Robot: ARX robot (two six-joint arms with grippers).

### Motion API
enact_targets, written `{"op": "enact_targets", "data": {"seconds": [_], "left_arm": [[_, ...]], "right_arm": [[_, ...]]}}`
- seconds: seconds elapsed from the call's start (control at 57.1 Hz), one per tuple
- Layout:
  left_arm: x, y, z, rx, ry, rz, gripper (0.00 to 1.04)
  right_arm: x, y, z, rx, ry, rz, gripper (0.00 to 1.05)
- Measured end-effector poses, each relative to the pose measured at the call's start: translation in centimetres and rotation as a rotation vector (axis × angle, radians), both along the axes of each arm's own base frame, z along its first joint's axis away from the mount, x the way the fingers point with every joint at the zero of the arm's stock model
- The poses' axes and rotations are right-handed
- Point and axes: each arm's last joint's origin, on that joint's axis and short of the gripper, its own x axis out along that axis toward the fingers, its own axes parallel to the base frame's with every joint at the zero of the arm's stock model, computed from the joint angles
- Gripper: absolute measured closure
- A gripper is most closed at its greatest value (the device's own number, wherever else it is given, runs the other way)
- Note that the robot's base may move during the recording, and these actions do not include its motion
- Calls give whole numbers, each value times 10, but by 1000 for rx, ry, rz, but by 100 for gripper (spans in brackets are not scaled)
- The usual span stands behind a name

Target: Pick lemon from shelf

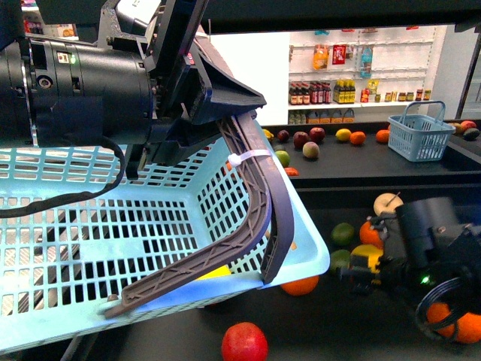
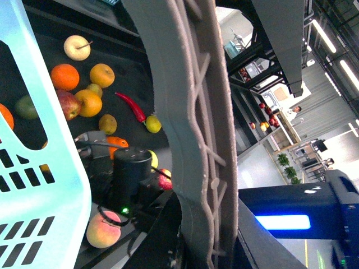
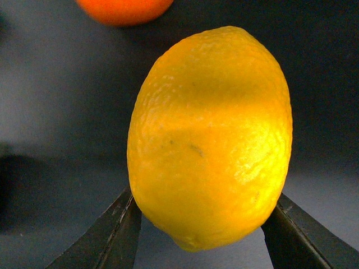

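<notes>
1. The bright yellow, oval lemon [image 3: 210, 137] with a dimpled skin is held between the two black fingers [image 3: 115, 235] of the right gripper [image 3: 205, 202]. The fingers are pressed against its two sides, so this gripper is closed on the fruit.
2. In the front view the lemon [image 1: 367, 256] is seen at the tip of the right gripper [image 1: 359, 272], low on the right. It is over the flat lower deck of the large black metal shelf [image 1: 338, 335]. Whether the fruit touches the deck or is raised from it cannot be told.
3. In the right wrist view a round orange fruit [image 3: 123, 8] is seen beyond the lemon, apart from it.
4. Other fruits are spread on the same deck: a shiny red apple [image 1: 244, 342] and a green round fruit [image 1: 343, 233].
5. The left gripper [image 1: 225, 113] is clamped on the grey-brown ribbed plastic handle [image 1: 255, 203] of a light-blue slotted plastic basket [image 1: 90, 241]. The basket is held tilted above the deck, on the left side.
6. On the upper deck behind, more fruits are laid beside a small blue carrying basket [image 1: 421, 135].
7. White wall shelves with bottles [image 1: 361, 83] are seen further back.
</notes>
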Motion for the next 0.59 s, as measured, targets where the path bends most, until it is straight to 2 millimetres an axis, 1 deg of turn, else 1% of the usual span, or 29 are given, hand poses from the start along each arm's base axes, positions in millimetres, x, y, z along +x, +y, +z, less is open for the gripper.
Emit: {"op": "enact_targets", "data": {"seconds": [0.087,0.122,0.157,0.175,0.192,0.262,0.28,0.385,0.49,0.595], "left_arm": [[0,0,0,0,0,-1,94],[0,0,0,0,0,-1,94],[0,0,0,0,0,-1,94],[0,0,0,0,0,-1,94],[0,0,0,0,0,-1,94],[0,0,0,0,0,-1,94],[0,0,0,0,0,-1,94],[0,0,0,0,0,-1,94],[0,0,0,0,0,0,94],[0,0,0,0,0,0,94]], "right_arm": [[-6,-14,33,89,-71,-17,51],[-9,-17,45,133,-103,-17,51],[-11,-19,54,162,-124,-12,51],[-14,-20,62,187,-147,-1,51],[-17,-20,70,219,-167,9,51],[-26,-18,91,297,-220,51,51],[-29,-17,98,330,-242,72,51],[-47,-9,129,465,-336,187,51],[-64,1,149,577,-395,288,51],[-75,11,155,673,-395,366,51]]}}
